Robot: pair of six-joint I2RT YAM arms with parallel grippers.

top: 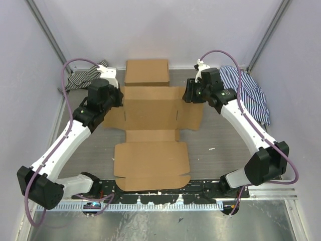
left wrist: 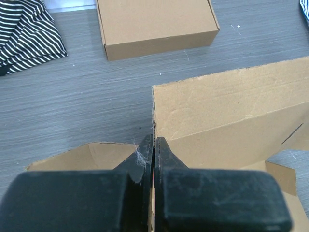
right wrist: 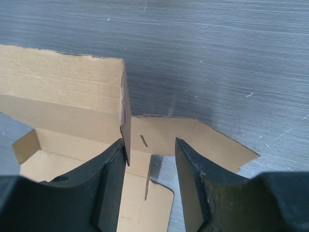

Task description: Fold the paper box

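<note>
The paper box (top: pixel 150 125) is a brown die-cut sheet lying flat mid-table, its lid panel toward the arms' bases. Its far panel stands raised as a wall (left wrist: pixel 227 111). My left gripper (top: pixel 119 99) is shut on the left end edge of that wall; in the left wrist view (left wrist: pixel 153 142) the thin cardboard runs between the closed jaws. My right gripper (top: pixel 186 95) is open at the wall's right end. In the right wrist view (right wrist: pixel 149 150) the wall's end edge (right wrist: pixel 124 121) sits just inside the left finger (right wrist: pixel 108 183), and the right side flap (right wrist: pixel 193 140) stands raised beyond.
A ready-formed brown box (top: pixel 147 72) stands just behind the sheet, also in the left wrist view (left wrist: pixel 154 21). A black-and-white striped cloth (top: pixel 85 78) lies at the far left and a blue striped cloth (top: pixel 248 93) at the far right. Grey walls enclose the table.
</note>
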